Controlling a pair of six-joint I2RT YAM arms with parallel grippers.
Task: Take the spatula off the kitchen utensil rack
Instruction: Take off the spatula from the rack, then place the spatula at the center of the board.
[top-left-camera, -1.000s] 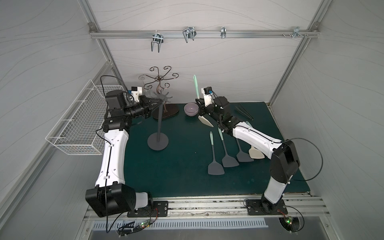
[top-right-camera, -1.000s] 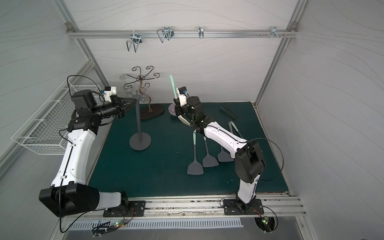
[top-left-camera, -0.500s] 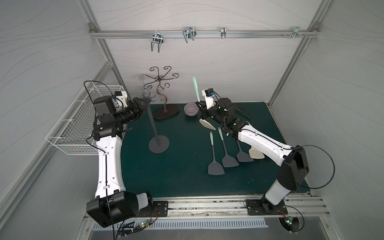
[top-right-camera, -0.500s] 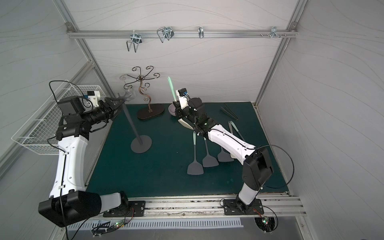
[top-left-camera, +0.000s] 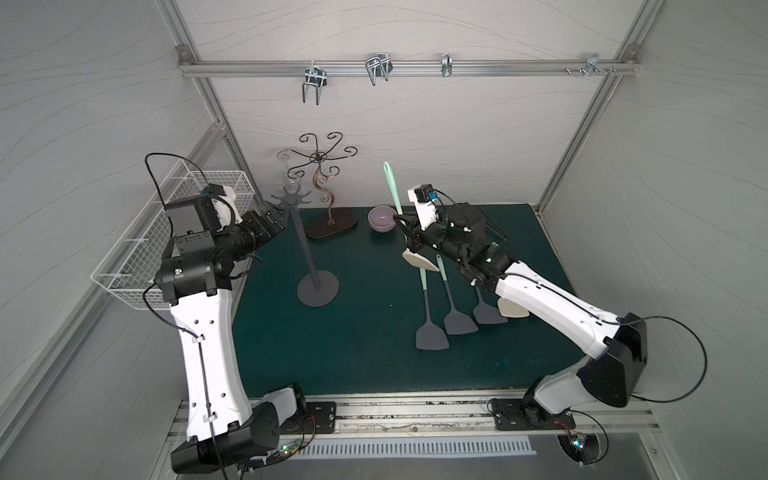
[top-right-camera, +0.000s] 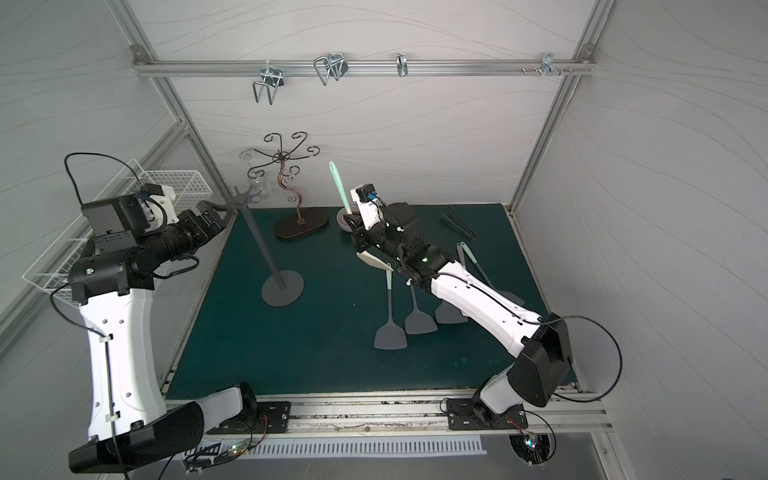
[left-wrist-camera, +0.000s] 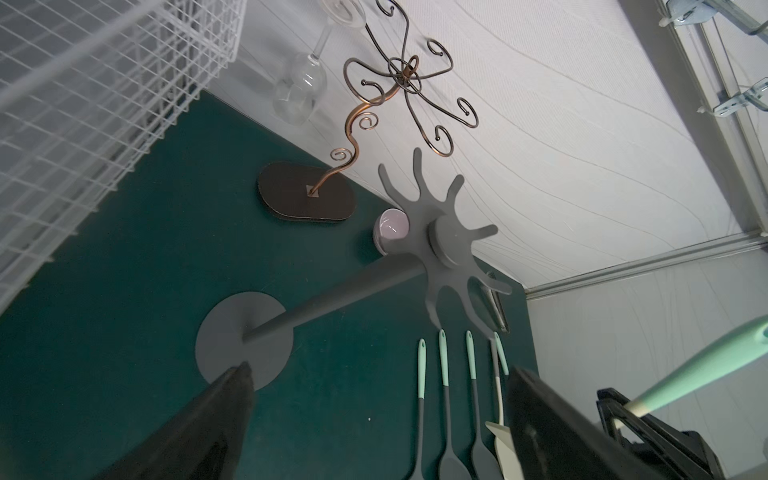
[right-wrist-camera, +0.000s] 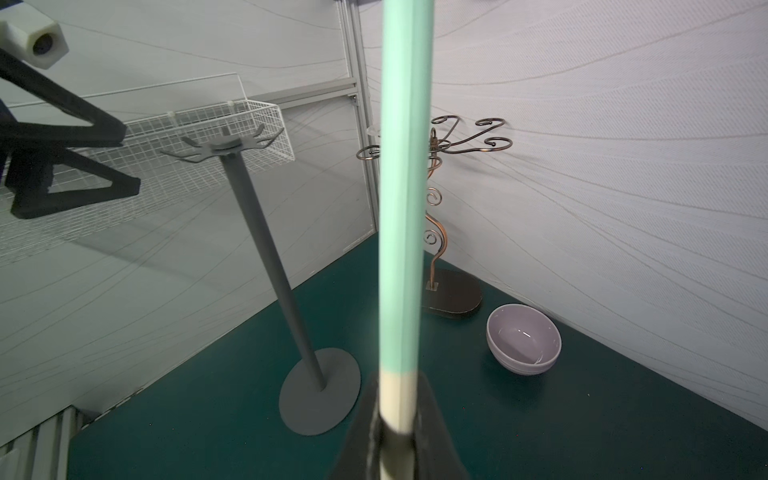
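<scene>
The kitchen utensil rack (top-left-camera: 308, 249) is a dark grey pole on a round base, and its peg hub (top-right-camera: 243, 200) carries nothing. In both top views the hub leans left of the base. My left gripper (top-left-camera: 279, 212) stands open just left of the hub, clear of it; in the left wrist view the left gripper (left-wrist-camera: 380, 370) has the rack's hub and pole in front of its fingers. My right gripper (top-left-camera: 409, 232) is shut on the spatula (top-left-camera: 391, 189), away from the rack near the bowl. In the right wrist view the right gripper (right-wrist-camera: 398, 386) pinches the cream neck below the spatula's (right-wrist-camera: 405, 187) mint handle.
Several grey spatulas (top-left-camera: 432, 338) and a cream one (top-left-camera: 513, 309) lie on the green mat under my right arm. A lilac bowl (top-left-camera: 381, 218), a bronze scrolled stand (top-left-camera: 330, 216) with a hanging glass (left-wrist-camera: 299, 87), black tongs (top-right-camera: 457, 224) and a white wire basket (top-left-camera: 166, 249) surround the work area.
My left gripper has opened, let go of the rack's hub and drawn back to the left. The rack's top has swung left. The right gripper has raised the spatula slightly.
</scene>
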